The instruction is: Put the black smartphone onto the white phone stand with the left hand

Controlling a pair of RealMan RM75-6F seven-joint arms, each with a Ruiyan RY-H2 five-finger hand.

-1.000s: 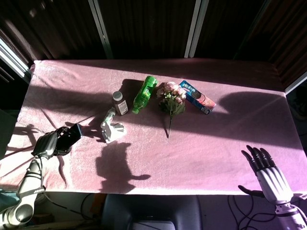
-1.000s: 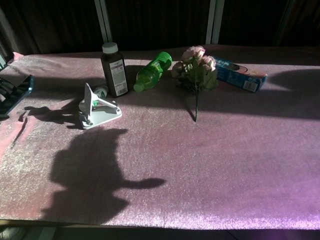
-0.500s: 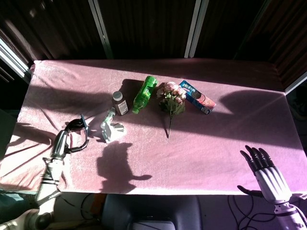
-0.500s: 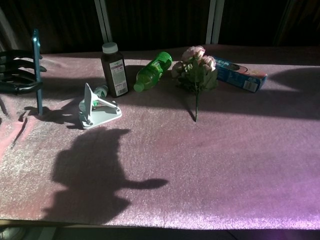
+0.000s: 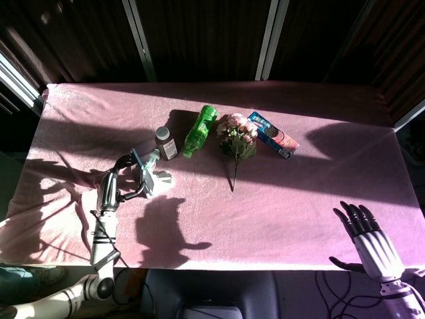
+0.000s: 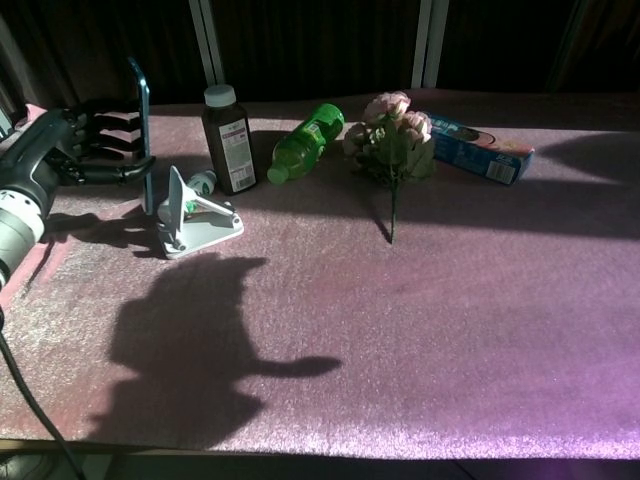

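Moved: left hand point(image 6: 75, 150) has come in from the left edge with the phone point(image 6: 140, 125) turned upright; it now hangs just left of the stand point(image 6: 195, 220), where a second ago it was far out by the edge.
Right hand point(image 5: 372, 242): at the near right corner, past the tabletop's front edge, fingers spread and straight, holding nothing; unchanged.
Near tabletop point(image 5: 279, 212): pink cloth, wide and bare across the front half, crossed by a large dark shadow in front of the stand.
Left hand fingers point(image 6: 110, 140): curled around the phone, which stands on edge, its top above the fingers; whether its lower end touches the cloth I cannot tell.
Phone: in the left hand, beside the stand, not yet on it.
Stand: white, on the cloth at mid-left, its back plate tilted.
Small tube point(image 6: 203, 182): lying just behind the stand.
Brown bottle point(image 6: 227, 140): upright, white cap, just behind and right of the stand.
Green bottle point(image 6: 305, 140): on its side, right of the brown one.
Flowers point(image 6: 392, 140): lying at centre, stem pointing to the front.
Blue box point(image 6: 480, 148): flat, right of the flowers.
Far edge: cloth ends at a dark wall of vertical panels with pale window posts point(image 5: 139, 40); right half of the tabletop lies open.
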